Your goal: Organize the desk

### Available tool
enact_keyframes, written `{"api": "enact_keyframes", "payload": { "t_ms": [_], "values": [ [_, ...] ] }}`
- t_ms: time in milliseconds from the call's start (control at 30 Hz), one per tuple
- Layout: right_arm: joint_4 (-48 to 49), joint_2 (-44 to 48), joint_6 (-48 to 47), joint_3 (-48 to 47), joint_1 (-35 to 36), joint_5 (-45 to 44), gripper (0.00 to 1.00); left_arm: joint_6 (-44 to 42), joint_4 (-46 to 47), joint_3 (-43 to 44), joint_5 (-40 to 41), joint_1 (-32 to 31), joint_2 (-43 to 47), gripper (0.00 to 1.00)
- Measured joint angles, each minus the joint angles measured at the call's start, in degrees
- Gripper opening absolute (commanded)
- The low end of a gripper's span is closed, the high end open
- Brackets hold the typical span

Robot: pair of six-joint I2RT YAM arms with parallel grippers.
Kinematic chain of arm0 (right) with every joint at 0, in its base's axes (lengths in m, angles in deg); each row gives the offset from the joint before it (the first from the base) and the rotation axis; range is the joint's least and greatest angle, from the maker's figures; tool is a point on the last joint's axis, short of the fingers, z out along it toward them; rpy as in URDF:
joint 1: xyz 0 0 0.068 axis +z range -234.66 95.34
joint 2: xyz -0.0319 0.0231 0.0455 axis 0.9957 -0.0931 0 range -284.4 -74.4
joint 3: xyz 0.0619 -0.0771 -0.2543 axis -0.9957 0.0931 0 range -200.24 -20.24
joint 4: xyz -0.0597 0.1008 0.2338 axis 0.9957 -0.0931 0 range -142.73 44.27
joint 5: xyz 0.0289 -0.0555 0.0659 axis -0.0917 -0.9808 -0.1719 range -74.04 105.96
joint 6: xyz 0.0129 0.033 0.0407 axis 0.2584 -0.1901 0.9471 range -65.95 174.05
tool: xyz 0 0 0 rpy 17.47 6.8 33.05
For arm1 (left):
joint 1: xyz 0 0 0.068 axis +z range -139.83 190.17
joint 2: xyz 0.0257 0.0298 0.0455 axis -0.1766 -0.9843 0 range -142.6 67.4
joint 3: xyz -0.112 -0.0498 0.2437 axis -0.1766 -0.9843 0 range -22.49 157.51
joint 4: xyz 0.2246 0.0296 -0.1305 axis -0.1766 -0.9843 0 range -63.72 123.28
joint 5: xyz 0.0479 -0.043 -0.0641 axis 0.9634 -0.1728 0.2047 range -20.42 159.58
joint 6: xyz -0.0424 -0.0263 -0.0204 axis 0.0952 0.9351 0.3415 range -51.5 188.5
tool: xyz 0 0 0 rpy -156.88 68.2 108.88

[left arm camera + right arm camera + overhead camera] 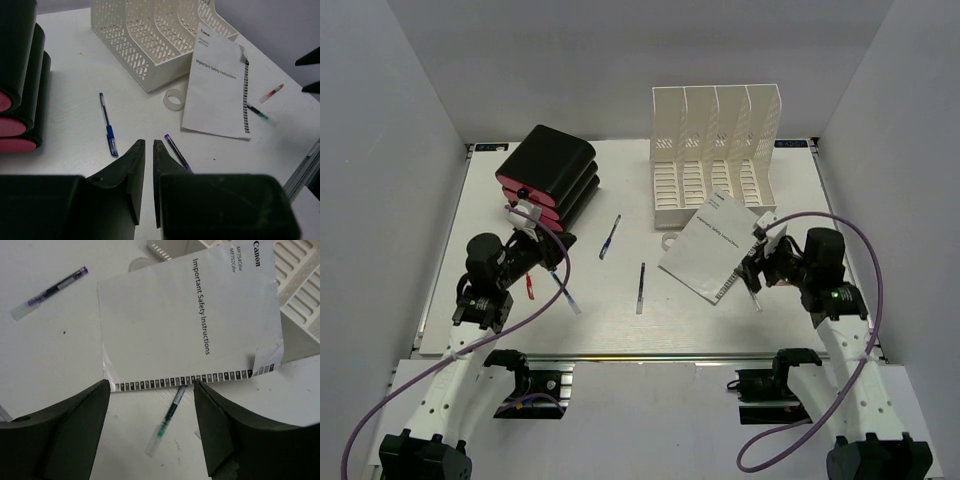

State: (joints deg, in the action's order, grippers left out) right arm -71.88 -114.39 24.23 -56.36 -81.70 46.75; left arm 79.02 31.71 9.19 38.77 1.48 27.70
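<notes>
The white desk (610,330) holds scattered items. A white booklet (713,245) lies in front of the white file rack (715,150), with a clear tape roll (670,242) beside it. A blue pen (610,237) and a purple pen (641,287) lie mid-desk. My right gripper (151,387) is open well above a green pen (167,422), which lies at the booklet's (185,315) near edge. My left gripper (148,142) is shut and empty, high over the desk, with the blue pen (107,125) and purple pen (177,152) ahead of it.
A stack of black and red cases (548,175) stands at the back left, close to the left arm. A short red item (530,287) and another pen (563,290) lie by the left gripper. A red pen (271,93) lies to the right of the booklet. A silver rail (650,360) runs along the near edge.
</notes>
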Motion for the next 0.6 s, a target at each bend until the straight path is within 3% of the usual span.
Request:
{"api": "enact_keyframes", "payload": {
  "t_ms": [33,100,167,200,267,300,367,600],
  "values": [
    [-0.15,-1.66,1.22,-1.6,0.0,0.66,0.65,0.02,0.15,0.0,-0.52,0.0,-0.24,0.23],
    [-0.59,-5.66,4.15,-5.27,-0.02,1.53,0.5,-0.22,0.26,0.0,-1.68,0.0,-0.55,0.52],
    [-0.98,-10.8,7.65,-9.68,-0.35,1.81,0.5,-0.17,0.31,0.02,-2.49,0.0,-0.59,0.79],
    [-0.98,-13.44,9.9,-11.74,-0.55,1.77,0.55,-0.24,0.33,0.02,-2.8,0.0,-0.57,0.83],
    [-0.98,-17.51,13.68,-14.53,-1.18,1.77,0.64,-0.02,0.31,0.07,-3.21,0.0,-0.46,0.87],
    [-0.96,-18.95,15.21,-15.23,-1.57,1.7,0.74,-0.02,0.31,0.07,-3.32,0.0,-0.33,0.89],
    [-1.11,-21.11,17.88,-15.52,-3.34,2.01,0.81,0.0,0.33,0.07,-3.58,0.0,0.04,0.89],
    [-2.71,-30.25,22.29,-15.54,-12.2,5.38,0.86,-0.02,0.33,0.09,-4.68,0.0,0.39,0.9]
  ]
}}
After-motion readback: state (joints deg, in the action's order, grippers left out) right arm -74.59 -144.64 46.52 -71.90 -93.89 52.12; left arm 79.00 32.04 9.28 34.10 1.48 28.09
